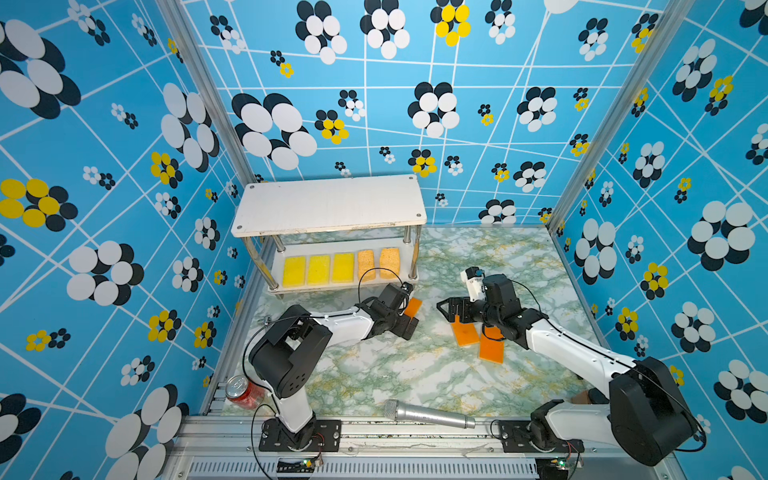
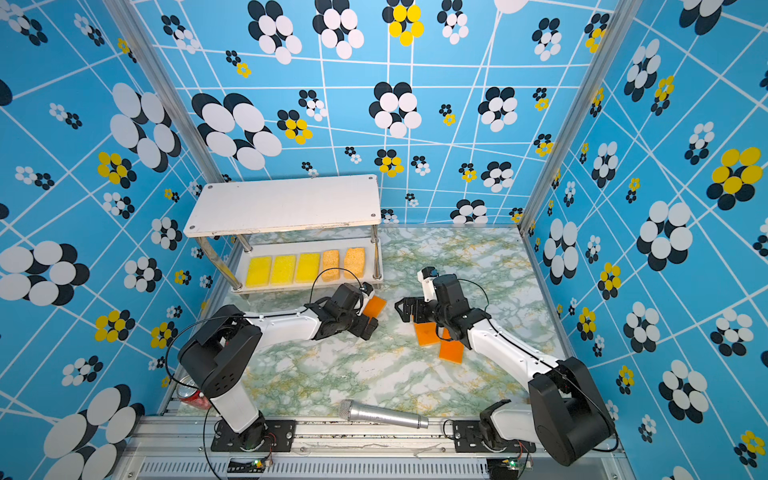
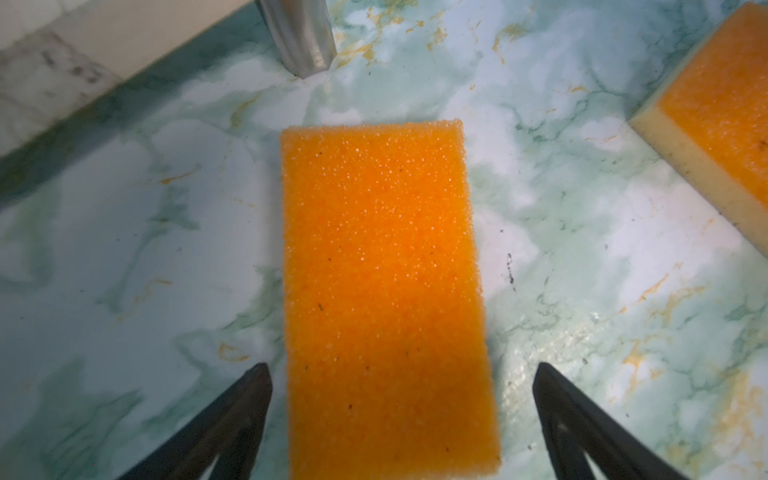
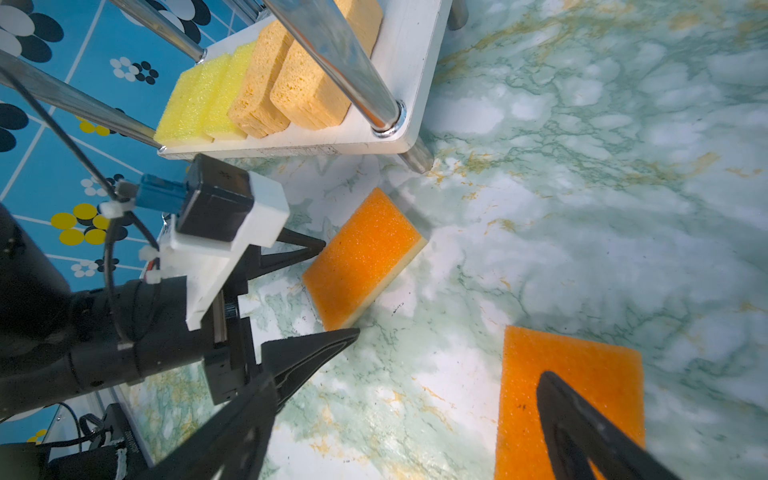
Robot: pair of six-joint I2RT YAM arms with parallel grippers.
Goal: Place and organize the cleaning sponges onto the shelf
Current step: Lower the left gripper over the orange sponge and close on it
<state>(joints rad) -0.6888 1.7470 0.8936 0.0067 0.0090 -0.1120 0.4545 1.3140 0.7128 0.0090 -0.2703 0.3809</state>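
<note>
The shelf (image 1: pixel 328 205) stands at the back left. Its lower board holds three yellow sponges (image 1: pixel 319 269) and two tan sponges (image 1: pixel 378 264) in a row. An orange sponge (image 3: pixel 382 270) lies flat on the marble table in front of the shelf's right leg. My left gripper (image 3: pixel 401 368) is open, one finger on each side of it, with small gaps showing. Two more orange sponges (image 1: pixel 466 332) (image 1: pixel 491 349) lie on the table to the right. My right gripper (image 4: pixel 407 378) hovers open above them, one fingertip (image 4: pixel 557 395) over a sponge (image 4: pixel 582 365).
A silver microphone (image 1: pixel 428 413) lies near the table's front edge. A red can (image 1: pixel 243 392) lies at the front left corner beside the left arm's base. The shelf's chrome leg (image 3: pixel 299 37) stands just beyond the sponge under the left gripper. Patterned walls enclose three sides.
</note>
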